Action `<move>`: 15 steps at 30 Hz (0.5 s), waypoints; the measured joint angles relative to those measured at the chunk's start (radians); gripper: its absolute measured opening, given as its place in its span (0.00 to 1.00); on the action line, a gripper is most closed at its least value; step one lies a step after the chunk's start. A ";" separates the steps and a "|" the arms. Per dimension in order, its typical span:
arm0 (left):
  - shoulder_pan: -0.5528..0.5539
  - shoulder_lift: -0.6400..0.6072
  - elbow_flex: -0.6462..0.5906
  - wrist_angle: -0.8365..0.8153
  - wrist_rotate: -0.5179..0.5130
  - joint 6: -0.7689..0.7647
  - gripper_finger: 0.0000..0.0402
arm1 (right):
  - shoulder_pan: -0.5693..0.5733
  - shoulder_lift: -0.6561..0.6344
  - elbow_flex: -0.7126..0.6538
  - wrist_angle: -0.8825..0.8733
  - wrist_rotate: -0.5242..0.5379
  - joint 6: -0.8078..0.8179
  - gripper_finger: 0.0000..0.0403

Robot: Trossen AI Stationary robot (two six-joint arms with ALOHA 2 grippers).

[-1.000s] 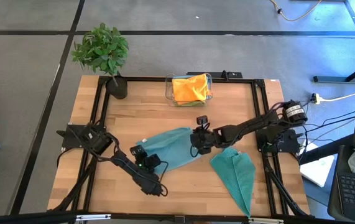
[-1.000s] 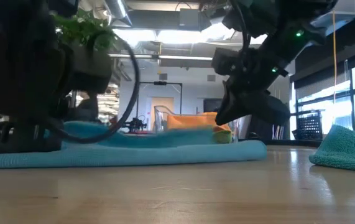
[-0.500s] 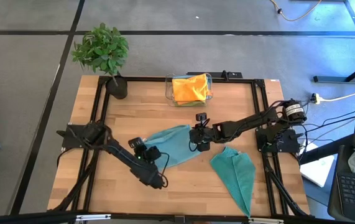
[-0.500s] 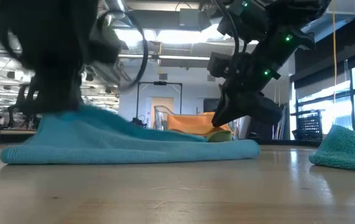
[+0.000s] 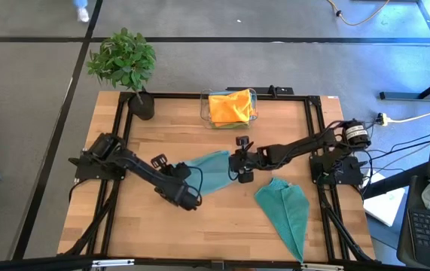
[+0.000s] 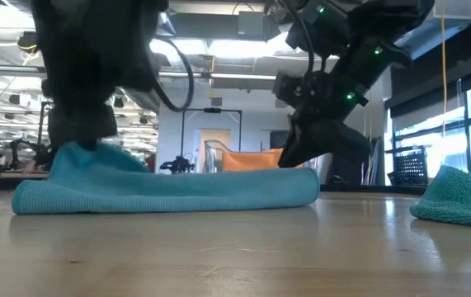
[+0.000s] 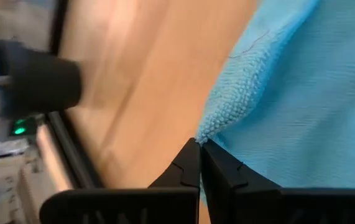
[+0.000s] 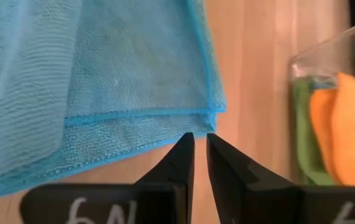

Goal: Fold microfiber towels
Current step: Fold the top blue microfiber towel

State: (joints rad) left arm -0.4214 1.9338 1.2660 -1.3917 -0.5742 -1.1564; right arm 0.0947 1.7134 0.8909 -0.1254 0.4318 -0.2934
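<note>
place: robotics lab in open office hall | evidence: grey carpet floor (image 5: 34, 113); wooden surface (image 5: 162, 233) on black frame; laptop (image 5: 429, 226) at 4 o'clock; ceiling strip lights (image 6: 227, 49); large windows (image 6: 466, 115)

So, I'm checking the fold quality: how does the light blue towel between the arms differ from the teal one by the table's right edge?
The light blue towel is gripped by the left hand; the teal towel lies untouched. The light blue towel is paler, the teal towel darker and greener. The light blue one spreads broad mid-table; the teal one is a long, pointed wedge. Both are folded over on the wooden table.
</note>
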 joint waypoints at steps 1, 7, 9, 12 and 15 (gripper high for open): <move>0.005 0.001 -0.012 0.035 0.001 0.017 0.00 | -0.009 0.000 0.000 0.004 -0.023 0.001 0.11; 0.019 0.001 -0.042 0.103 0.000 0.040 0.00 | -0.029 0.000 0.000 0.010 -0.114 0.016 0.11; 0.015 0.001 -0.035 0.093 0.001 0.040 0.00 | -0.028 0.000 0.000 -0.005 -0.166 0.035 0.11; -0.007 0.001 0.004 0.081 0.003 0.041 0.00 | -0.013 0.000 0.000 -0.048 -0.196 0.053 0.11; -0.044 0.001 0.066 0.030 0.004 0.042 0.00 | 0.040 -0.012 0.000 -0.073 -0.065 0.030 0.11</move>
State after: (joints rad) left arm -0.4656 1.9343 1.3315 -1.3618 -0.5705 -1.1149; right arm 0.1343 1.7011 0.8909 -0.1989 0.3673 -0.2632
